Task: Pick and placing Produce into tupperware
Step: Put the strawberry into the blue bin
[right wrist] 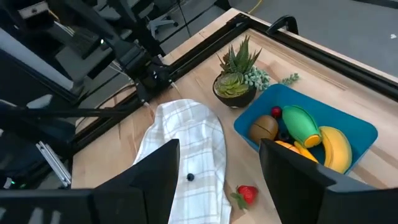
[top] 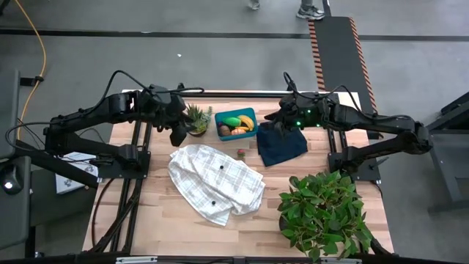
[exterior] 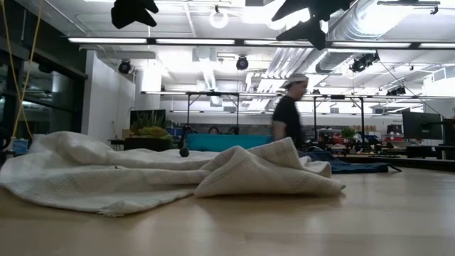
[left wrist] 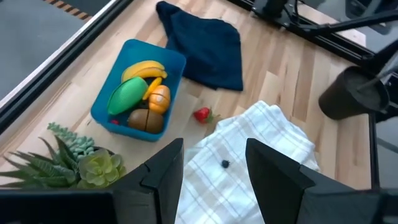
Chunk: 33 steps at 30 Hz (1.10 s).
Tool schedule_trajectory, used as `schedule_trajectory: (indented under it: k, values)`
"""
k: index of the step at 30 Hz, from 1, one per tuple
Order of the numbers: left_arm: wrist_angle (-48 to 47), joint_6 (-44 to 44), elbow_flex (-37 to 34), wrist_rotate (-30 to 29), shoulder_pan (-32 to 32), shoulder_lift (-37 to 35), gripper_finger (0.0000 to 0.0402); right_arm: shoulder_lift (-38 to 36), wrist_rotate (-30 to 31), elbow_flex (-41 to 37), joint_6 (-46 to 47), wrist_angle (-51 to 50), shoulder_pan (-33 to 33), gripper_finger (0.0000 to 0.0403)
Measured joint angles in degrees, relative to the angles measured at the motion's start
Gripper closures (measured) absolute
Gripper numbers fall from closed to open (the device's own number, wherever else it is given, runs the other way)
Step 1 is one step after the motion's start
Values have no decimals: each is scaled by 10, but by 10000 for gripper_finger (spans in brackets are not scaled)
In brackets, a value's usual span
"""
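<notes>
Along the far edge of the wooden table (top: 146, 227), the teal tupperware (top: 236, 116) is sitting between the small potted succulent (top: 196, 121) and the dark navy cloth (top: 281, 145), just beside each. It is holding a yellow banana (left wrist: 144, 69), a green piece (left wrist: 127, 96), an orange piece (left wrist: 159, 98) and a brown piece (left wrist: 147, 118). One red strawberry (top: 240, 154) is lying on bare wood in front of the container, near the edge of the white checked cloth (top: 217, 182), which is spreading crumpled across the table's middle. Two small dark berries (top: 220, 167) are resting on that cloth. A big leafy plant (top: 324, 213) is occupying the near right corner.

The left gripper (top: 178, 134) is hovering above the far left of the table, beside the succulent, fingers spread and holding nothing. The right gripper (top: 277, 125) is hovering over the navy cloth, fingers likewise spread and empty. Bare wood is showing along the near edge and the left side. A person (exterior: 290, 110) is standing in the room beyond.
</notes>
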Motion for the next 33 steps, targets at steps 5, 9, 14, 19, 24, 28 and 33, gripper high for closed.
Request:
schedule_trajectory:
  k: [5, 9, 14, 19, 24, 28, 33]
  values:
    - [-2, 18, 0, 7, 0, 0, 238, 0, 2, 0, 40, 6, 0, 190]
    - [-4, 21, 0, 23, 0, 0, 238, 10, 6, 0, 67, 29, 0, 190]
    - [0, 21, -3, 32, 0, -4, 238, 41, 4, 0, 68, 39, 0, 190]
    - [28, -7, -50, 38, 0, -25, 238, 77, -24, 0, 69, 33, 2, 190]
    - [55, -70, -125, 44, -3, -59, 238, 104, -29, 0, 69, -6, 11, 190]
    - [78, -114, -169, 46, -29, -83, 238, 110, -27, 6, 77, -44, 21, 190]
    - [88, -146, -183, 24, -67, -94, 238, 135, 26, 80, 76, -160, 38, 190]
